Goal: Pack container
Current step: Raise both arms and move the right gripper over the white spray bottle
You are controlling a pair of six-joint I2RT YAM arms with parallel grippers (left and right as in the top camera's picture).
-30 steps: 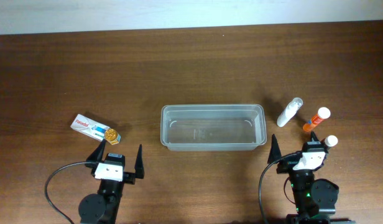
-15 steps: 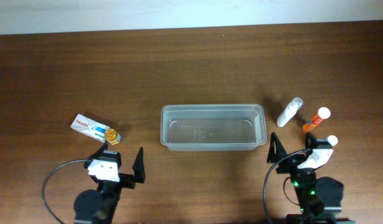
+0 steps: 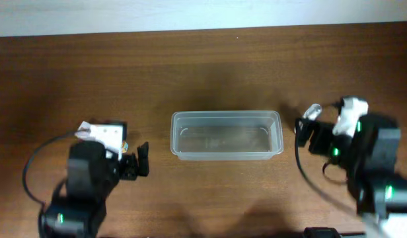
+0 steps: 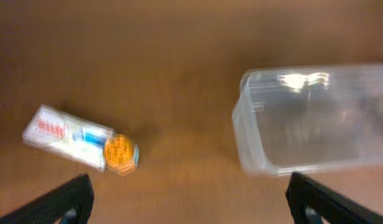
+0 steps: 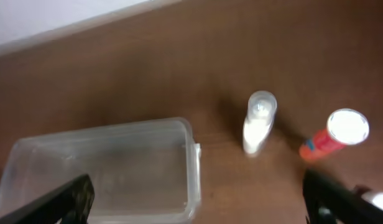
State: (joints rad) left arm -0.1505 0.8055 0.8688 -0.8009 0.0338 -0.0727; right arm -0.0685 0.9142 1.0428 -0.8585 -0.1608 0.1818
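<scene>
Left tool (image 4: pixel 188 200), right tool (image 5: pixel 198 200): forward now, wide open.

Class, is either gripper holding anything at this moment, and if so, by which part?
Nothing is held. The left gripper and the right gripper are both open with nothing in them; the container lies untouched on the table.

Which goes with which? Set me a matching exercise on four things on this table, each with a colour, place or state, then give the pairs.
1 container
2 white box
3 clear bottle
4 white-capped tube

a orange body
b beside a small amber jar
c empty, in the middle
d between 1 and 4

Pairs: 1-c, 2-b, 3-d, 4-a
</scene>
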